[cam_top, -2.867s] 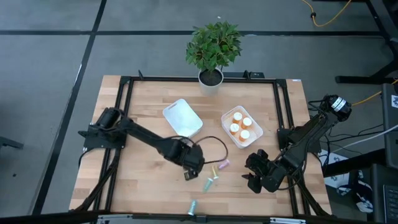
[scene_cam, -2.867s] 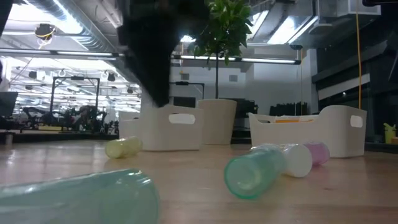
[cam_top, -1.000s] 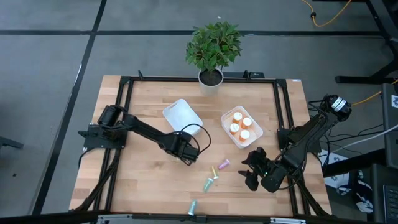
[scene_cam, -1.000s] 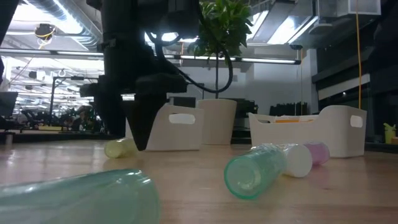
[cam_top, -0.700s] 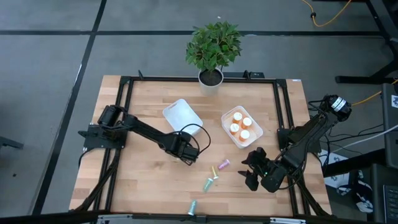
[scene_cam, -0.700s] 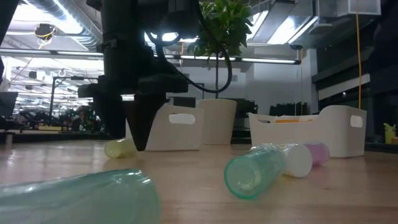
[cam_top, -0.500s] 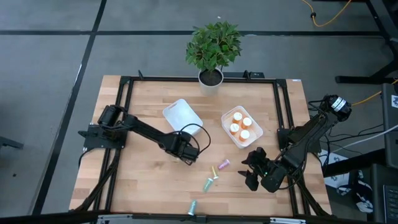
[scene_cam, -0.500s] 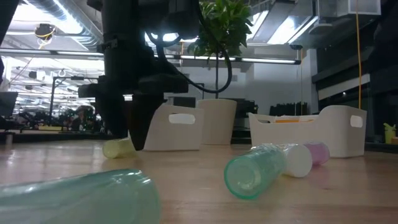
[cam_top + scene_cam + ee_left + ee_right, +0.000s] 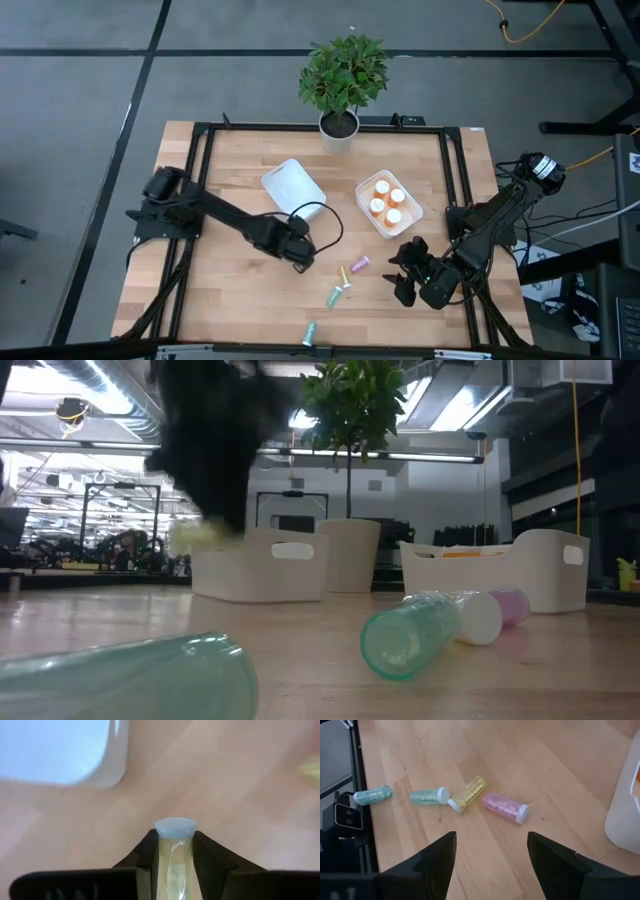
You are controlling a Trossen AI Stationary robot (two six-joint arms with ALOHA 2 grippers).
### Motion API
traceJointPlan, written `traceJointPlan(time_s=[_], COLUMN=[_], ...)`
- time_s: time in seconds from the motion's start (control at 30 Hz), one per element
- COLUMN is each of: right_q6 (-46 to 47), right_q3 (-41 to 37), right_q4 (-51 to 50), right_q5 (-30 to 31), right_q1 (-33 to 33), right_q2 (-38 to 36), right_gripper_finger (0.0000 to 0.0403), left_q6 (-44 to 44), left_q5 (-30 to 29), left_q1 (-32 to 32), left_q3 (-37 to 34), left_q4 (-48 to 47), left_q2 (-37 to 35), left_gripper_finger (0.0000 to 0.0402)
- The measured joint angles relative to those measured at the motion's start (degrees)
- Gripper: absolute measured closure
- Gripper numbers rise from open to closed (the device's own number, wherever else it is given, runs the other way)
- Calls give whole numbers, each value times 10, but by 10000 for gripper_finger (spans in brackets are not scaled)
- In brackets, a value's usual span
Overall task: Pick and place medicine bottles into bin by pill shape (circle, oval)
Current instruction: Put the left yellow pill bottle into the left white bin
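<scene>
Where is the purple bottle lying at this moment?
In the high view, the purple bottle lies on the table's right half, beside the yellow bottle, near the right gripper.

The middle of the table (image 9: 230, 290) is mostly bare wood, and its near left part gives wide room. The left gripper (image 9: 300, 258), closed on a yellow-green bottle (image 9: 173, 857), hangs above the table just beside the empty white bin (image 9: 293, 188). Three bottles (image 9: 465, 794) lie close together near the front centre, a teal bottle (image 9: 310, 332) at the front edge. The right gripper (image 9: 403, 275), fingers apart, stands near the bin with orange bottles (image 9: 388, 204).
</scene>
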Motion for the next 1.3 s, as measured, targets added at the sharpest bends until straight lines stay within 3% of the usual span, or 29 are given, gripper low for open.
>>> traceJointPlan(time_s=[0.1,0.3,0.4,0.47,0.6,0.83,1.03,1.3], right_q6=[0,0,0,0,0,0,0,0], right_q3=[0,0,0,0,0,0,0,0], right_q4=[-1,-1,-1,-1,-1,-1,-1,-1], right_q5=[2,2,2,2,3,3,3,3], right_q1=[0,0,0,0,0,0,0,0], right_q2=[0,0,0,0,0,0,0,0], right_gripper_finger=[157,157,157,157,157,157,157,157], left_q6=[33,116,151,159,140,49,-21,-34], left_q5=[-74,-374,-472,-493,-479,-507,-593,-628], left_q1=[-23,-52,-50,-36,7,52,34,0], left_q3=[5,3,-14,-33,-100,-191,-267,-371], left_q4=[1,-4,-7,-8,27,78,171,309], left_q2=[-54,-134,-139,-139,-138,-138,-138,-138], left_gripper_finger=[320,320,320,320,320,321,321,321])
